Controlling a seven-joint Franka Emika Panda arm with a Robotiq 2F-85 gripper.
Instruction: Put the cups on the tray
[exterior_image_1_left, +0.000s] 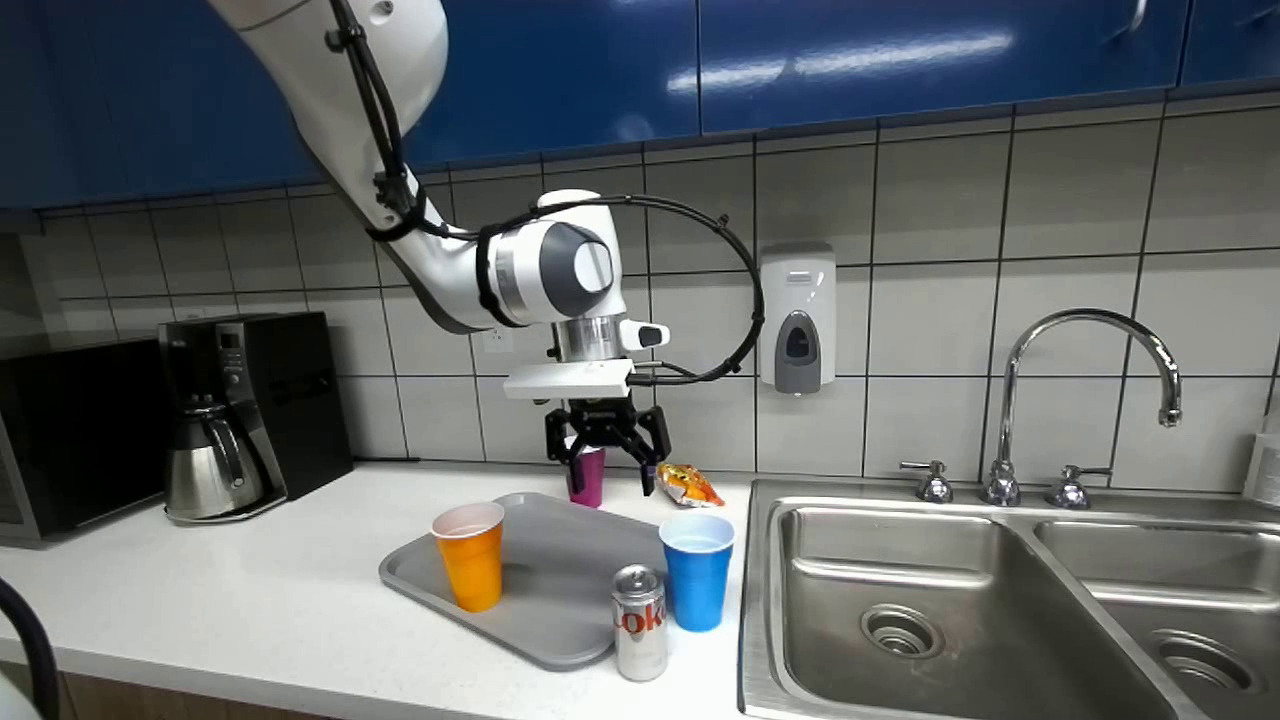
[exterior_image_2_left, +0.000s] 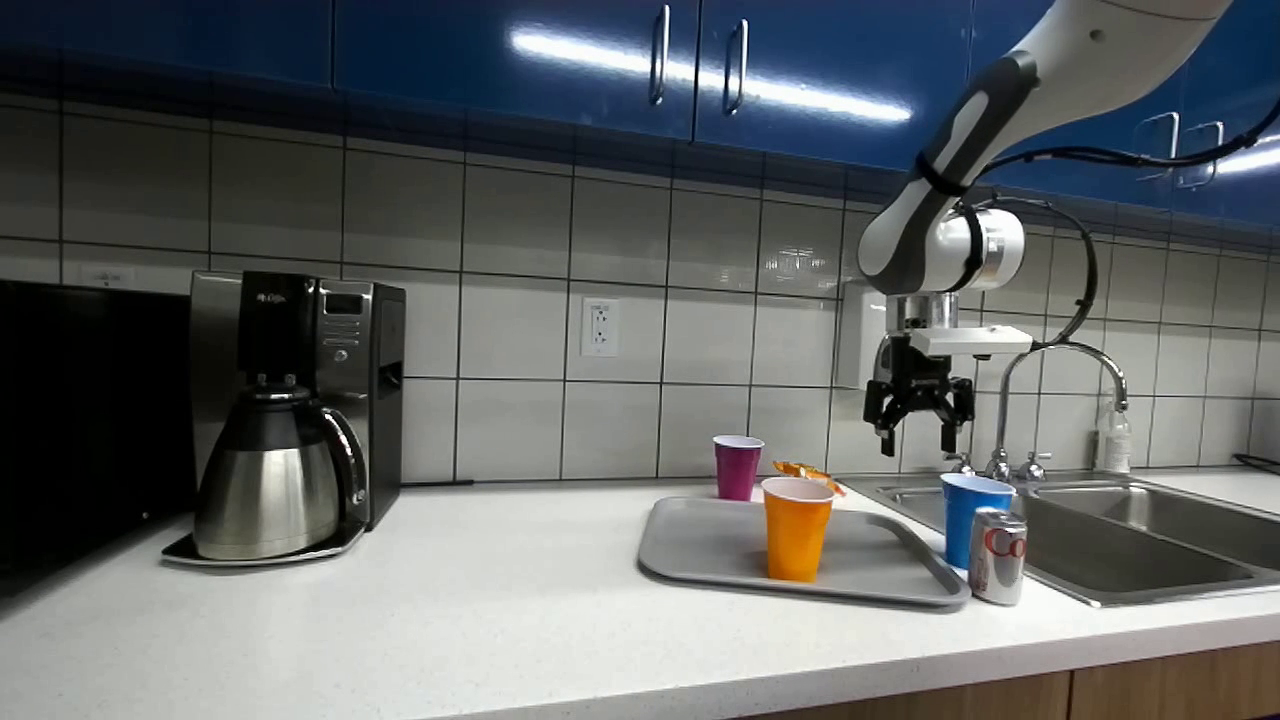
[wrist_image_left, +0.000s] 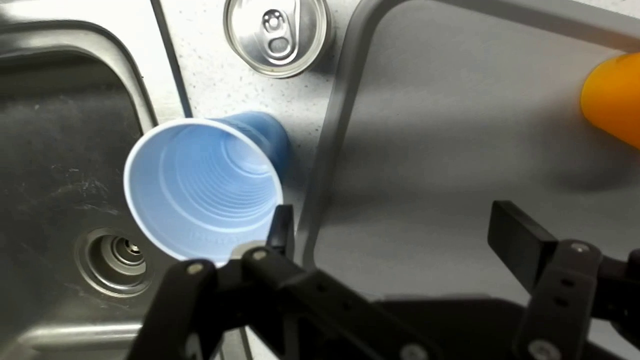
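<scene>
Orange cup: upright on the tray, near its front rim; the only one of three placed. Blue cup: upright on the counter, in the strip between tray and sink, just beside the can. Purple cup: upright behind the tray's back rim, seemingly off it, near the packet. Gripper: fingers spread, nothing between them, hanging above the tray.

Risk, blue cup: a straight drop would likely miss, since the gap between the fingers lies over the tray; in the wrist view one finger overlaps the cup's rim, and could land on it and tip it. Risk, can: upset by a spread finger swung low beside the cup. Risk, grip: thin-looking plastic may buckle if squeezed hard. Risk, carry: a base lifted too little could catch the tray's raised rim.

Edges: sink rim close by the blue cup; a shove that way could send it in. Wall behind the purple cup, limiting reach. Room: bare tray from the orange cup to the sink-side rim, probably enough for both cups; away from the sink, counter running on to the coffee maker
</scene>
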